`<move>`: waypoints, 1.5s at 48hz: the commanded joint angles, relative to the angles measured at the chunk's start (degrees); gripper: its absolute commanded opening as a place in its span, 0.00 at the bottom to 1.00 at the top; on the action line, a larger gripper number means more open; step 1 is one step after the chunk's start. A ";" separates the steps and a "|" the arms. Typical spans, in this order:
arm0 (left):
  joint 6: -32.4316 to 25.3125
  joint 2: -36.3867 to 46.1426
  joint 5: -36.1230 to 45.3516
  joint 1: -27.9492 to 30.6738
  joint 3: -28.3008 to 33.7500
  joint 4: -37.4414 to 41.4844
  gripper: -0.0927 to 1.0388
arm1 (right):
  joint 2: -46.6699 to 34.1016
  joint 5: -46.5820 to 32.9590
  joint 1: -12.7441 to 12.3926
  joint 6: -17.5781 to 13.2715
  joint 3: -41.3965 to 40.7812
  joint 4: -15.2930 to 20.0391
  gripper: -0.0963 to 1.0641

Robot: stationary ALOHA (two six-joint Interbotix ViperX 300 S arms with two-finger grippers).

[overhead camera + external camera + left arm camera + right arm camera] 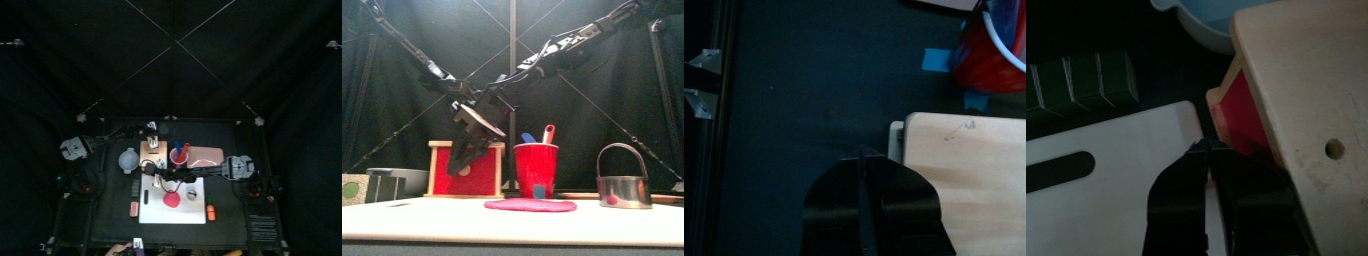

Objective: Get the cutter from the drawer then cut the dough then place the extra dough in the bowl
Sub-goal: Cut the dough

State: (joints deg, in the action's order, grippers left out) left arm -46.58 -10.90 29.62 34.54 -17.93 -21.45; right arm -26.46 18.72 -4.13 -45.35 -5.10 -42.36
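- Black curtains back a black table (100,215). A white board (167,215) lies at its front middle.
- Box (971,180) of pale wood stands behind the board, with its red drawer front (489,182) facing forward.
- Right arm comes in from the right and crosses past the middle. The right gripper (1203,148) hangs low before the drawer front, jaws together, tips at the front's edge.
- Left gripper (865,155) hovers at the edge of the box's top, jaws closed on nothing.
- Red cup (536,170) stands just right of the box and holds a blue knife (528,138) and a red knife (548,133).
- Bowl (127,158) sits left of the box.
- Cutter (624,188) stands on the board, out of the drawer, with its wire handle up. It is to the right of the dough and not touching it.
- Dough (531,205), a flat pink disc, lies mid-board.
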 commanded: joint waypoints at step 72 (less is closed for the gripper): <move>0.97 27.25 -35.51 -20.74 -22.41 -18.37 0.41 | 39.99 12.74 16.00 -0.44 -24.79 11.87 0.36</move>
State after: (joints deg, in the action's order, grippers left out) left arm -45.88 14.33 -1.32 17.31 -38.94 -38.23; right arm 10.72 31.55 11.43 -46.05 -29.00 -32.96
